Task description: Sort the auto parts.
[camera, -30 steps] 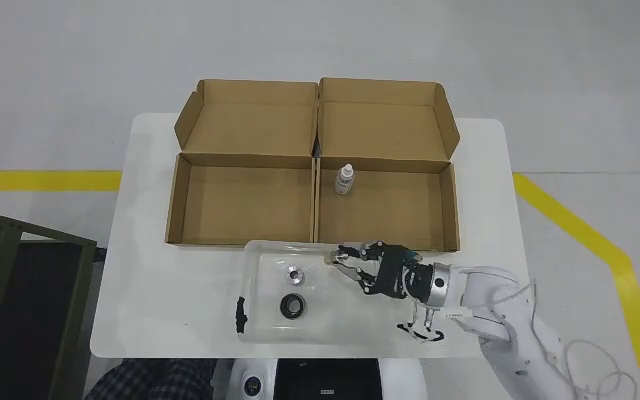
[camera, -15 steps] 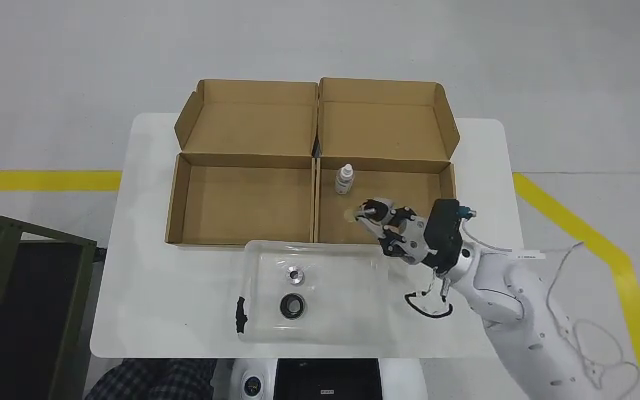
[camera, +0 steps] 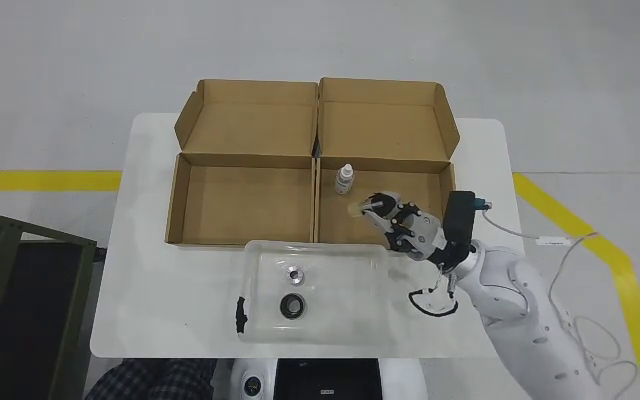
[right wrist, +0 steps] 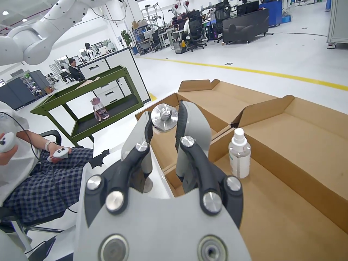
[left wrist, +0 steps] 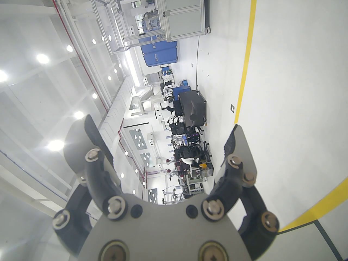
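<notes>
My right gripper point(camera: 368, 208) point(right wrist: 164, 118) is shut on a round silver metal part point(camera: 360, 210) point(right wrist: 160, 114). It hangs over the near left portion of the right cardboard box point(camera: 400, 185) point(right wrist: 285, 142). A white spray bottle point(camera: 344, 179) point(right wrist: 239, 156) stands upright in that box, just beyond the gripper. The left cardboard box point(camera: 240, 205) holds nothing. In the clear tray point(camera: 260, 250) lie a small silver part point(camera: 294, 273) and a black ring point(camera: 292, 305). My left gripper point(left wrist: 163, 124) is raised off the table, open, with nothing between its fingers.
Both boxes have their lids folded back at the far side. A small black piece point(camera: 240, 315) sits at the tray's left edge. A green cart point(right wrist: 89, 101) and a seated person with hand controllers are beside the table.
My right gripper rose out of the clear tray with the silver part and carried it away from me, over the right box's near edge.
</notes>
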Controlling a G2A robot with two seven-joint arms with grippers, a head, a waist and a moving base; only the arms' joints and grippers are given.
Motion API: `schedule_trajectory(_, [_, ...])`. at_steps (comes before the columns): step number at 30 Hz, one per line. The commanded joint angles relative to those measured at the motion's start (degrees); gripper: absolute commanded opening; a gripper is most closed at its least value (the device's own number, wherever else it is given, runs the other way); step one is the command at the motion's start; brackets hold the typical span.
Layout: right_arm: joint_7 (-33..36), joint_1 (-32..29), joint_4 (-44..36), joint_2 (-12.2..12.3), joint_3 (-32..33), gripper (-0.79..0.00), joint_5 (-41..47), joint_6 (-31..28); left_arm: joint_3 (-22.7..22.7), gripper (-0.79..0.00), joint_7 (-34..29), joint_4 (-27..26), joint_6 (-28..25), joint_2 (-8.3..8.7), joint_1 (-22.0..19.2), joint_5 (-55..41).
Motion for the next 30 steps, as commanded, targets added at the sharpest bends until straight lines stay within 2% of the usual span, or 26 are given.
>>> schedule_trajectory(1, [0.2, 0.1, 0.0, 0.0, 0.1, -0.785, 0.4, -0.2, 0.0, 0.000, 0.0, 0.0, 0.0, 0.00, 0.0, 0.0])
schedule_trajectory(14, [1.5, 0.9, 0.7, -0.2, 0.2, -0.785, 0.1, 0.0, 0.0, 0.000, 0.0, 0.0, 0.0, 0.00, 0.0, 0.0])
schedule_trajectory(30, [5.7, 5.2, 2.8, -0.5, -0.3, -0.785, -18.5, 11.1, 0.0, 0.000, 0.0, 0.0, 0.0, 0.00, 0.0, 0.0])
